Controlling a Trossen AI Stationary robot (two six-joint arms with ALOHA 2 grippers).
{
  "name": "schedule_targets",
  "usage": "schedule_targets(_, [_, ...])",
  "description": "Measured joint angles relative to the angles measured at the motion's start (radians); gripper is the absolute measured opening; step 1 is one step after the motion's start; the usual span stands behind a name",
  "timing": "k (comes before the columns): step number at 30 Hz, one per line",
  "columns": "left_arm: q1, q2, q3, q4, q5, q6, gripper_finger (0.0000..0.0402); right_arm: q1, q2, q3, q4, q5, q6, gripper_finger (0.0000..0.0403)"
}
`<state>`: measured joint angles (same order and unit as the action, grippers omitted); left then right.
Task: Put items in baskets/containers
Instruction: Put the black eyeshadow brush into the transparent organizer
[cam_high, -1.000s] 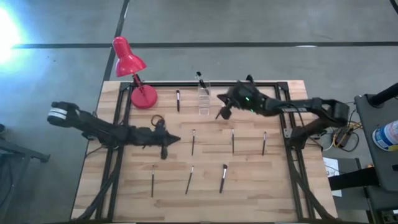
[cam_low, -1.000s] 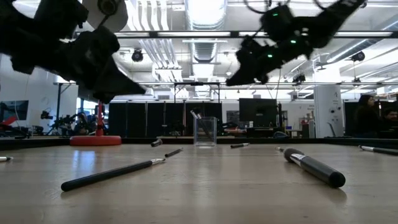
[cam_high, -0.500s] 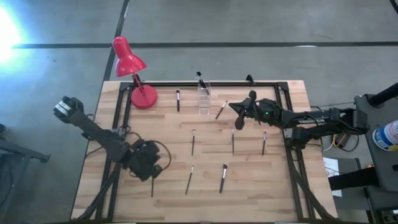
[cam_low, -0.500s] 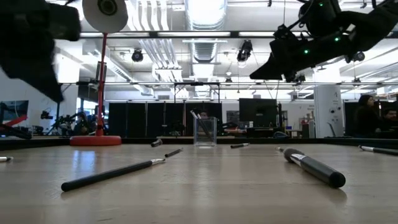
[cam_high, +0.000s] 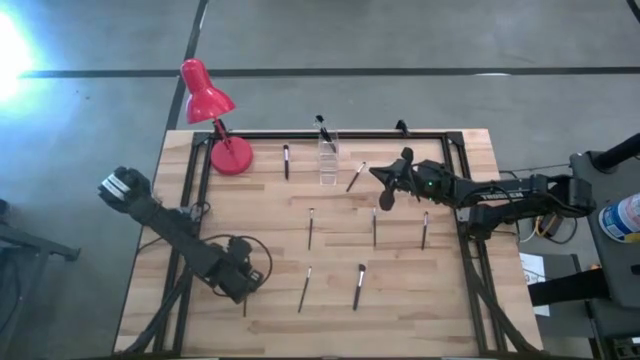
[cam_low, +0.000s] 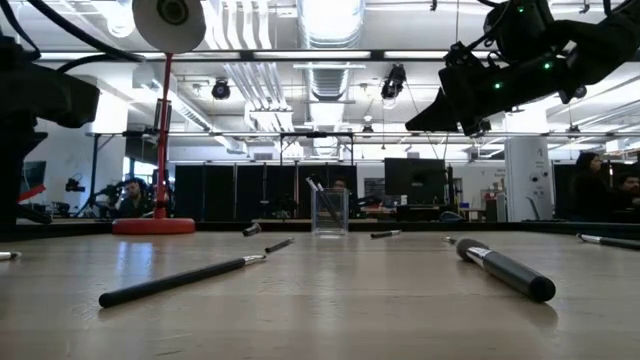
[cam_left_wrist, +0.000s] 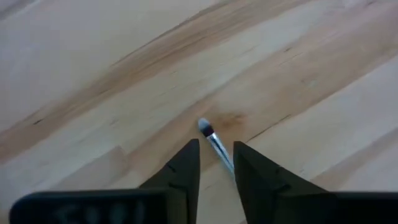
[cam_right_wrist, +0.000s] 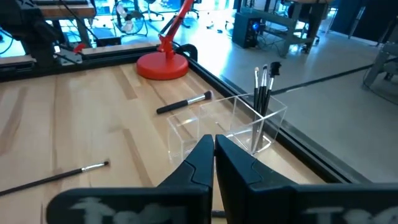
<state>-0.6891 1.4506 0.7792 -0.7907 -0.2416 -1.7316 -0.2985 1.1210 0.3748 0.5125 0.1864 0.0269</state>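
My left gripper (cam_high: 243, 285) hangs low over the table's front left, open, its fingers (cam_left_wrist: 186, 167) on either side of a thin dark brush (cam_left_wrist: 211, 137) that lies on the wood; the brush's handle end (cam_high: 245, 305) shows past the gripper. The clear container (cam_high: 327, 158) stands at the back middle with brushes upright in it (cam_right_wrist: 264, 81). My right gripper (cam_high: 386, 196) hovers right of the container, shut with nothing in it (cam_right_wrist: 212, 152). Several more brushes lie around, such as one (cam_high: 356, 177) beside the container and one (cam_high: 310, 228) mid-table.
A red desk lamp (cam_high: 230, 155) stands at the back left with its round base on the table. Brushes also lie at the front (cam_high: 358, 285) and right (cam_high: 424, 228). A black frame (cam_high: 465, 215) borders the tabletop.
The left arm swung from mid-table to the front left, came down over a brush and opened its fingers. The right gripper drew back to the right from the container.
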Motion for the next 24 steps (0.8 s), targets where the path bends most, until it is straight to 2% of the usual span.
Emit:
schedule_targets(6, [0.0,-0.003,-0.017,0.025,-0.013,-0.032,0.0096,0.0,0.0,0.002,0.0,0.0,0.0,0.0011])
schedule_targets(17, [-0.003,-0.007,-0.141,0.179,0.006,-0.05,0.0096,0.0,0.0,0.002,0.0,-0.001,0.0,0.0011])
schedule_targets(20, [-0.009,-0.006,-0.144,0.176,0.006,-0.037,0.0085,0.0,0.0,0.002,0.0,-0.001,0.0,0.0011])
schedule_targets(24, [-0.012,-0.006,-0.145,0.17,0.009,-0.003,0.0049,0.0,0.0,0.002,0.001,-0.001,0.0,0.0011])
